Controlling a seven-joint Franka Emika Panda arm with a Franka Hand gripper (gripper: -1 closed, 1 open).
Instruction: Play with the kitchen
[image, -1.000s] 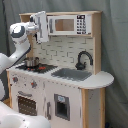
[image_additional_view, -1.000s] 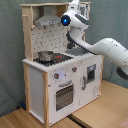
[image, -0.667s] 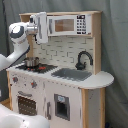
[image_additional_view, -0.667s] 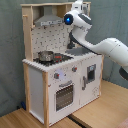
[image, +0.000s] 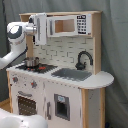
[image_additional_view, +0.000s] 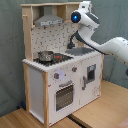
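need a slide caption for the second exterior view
Franka arm reaching up to the toy kitchen's upper shelf, small pot on the hob.

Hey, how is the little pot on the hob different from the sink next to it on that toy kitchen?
The pot is a small, shiny metal vessel standing on top of the hob; the sink is a matte grey basin sunk into the worktop. The pot is round, the sink rectangular and clearly wider. The sink has the black faucet arching beside it; the pot has none. Both are open-topped and sit at counter height on the kitchen.
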